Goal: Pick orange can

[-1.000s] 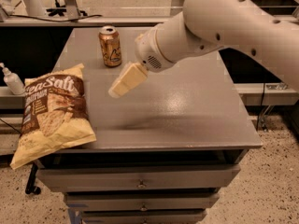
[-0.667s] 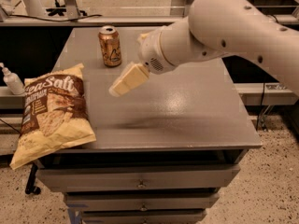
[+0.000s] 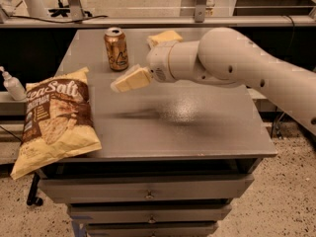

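The orange can [image 3: 116,48] stands upright near the back left of the grey table [image 3: 197,127], silver top up, dark logo facing me. My gripper [image 3: 129,80] hangs above the table just to the right of and in front of the can, its pale fingers pointing left. It is apart from the can and holds nothing that I can see. My white arm reaches in from the right.
A large Sea Salt chip bag [image 3: 54,120] lies on the table's left edge, overhanging the front. A yellow sponge [image 3: 164,37] lies at the back, partly behind my arm. A white bottle [image 3: 12,85] stands off the table at left. Drawers are below.
My arm and gripper have moved a little toward the back, nearer the can. The sponge behind the arm now shows. The can and bag have not moved.
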Controlling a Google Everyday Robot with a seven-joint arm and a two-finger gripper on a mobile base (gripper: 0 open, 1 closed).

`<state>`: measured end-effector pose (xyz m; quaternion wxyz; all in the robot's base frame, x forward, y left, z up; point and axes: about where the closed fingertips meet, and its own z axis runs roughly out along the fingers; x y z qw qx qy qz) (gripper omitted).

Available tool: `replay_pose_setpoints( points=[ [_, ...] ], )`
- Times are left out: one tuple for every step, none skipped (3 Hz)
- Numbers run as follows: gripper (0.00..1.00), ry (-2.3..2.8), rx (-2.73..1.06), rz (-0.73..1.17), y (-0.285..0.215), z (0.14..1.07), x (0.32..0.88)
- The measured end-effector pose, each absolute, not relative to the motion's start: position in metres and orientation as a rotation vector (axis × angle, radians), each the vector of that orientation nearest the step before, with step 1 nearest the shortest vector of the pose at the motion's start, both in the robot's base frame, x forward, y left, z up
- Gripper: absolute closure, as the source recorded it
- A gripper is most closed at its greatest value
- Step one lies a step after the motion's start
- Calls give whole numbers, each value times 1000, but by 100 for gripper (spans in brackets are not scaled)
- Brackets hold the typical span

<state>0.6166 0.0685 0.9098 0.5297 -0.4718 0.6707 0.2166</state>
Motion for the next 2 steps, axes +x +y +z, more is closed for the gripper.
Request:
replay_pose_setpoints(
  points=[
    [0,1544,-1020,561,84,901,656],
    [0,1508,-965,585,101,892,693]
  ],
)
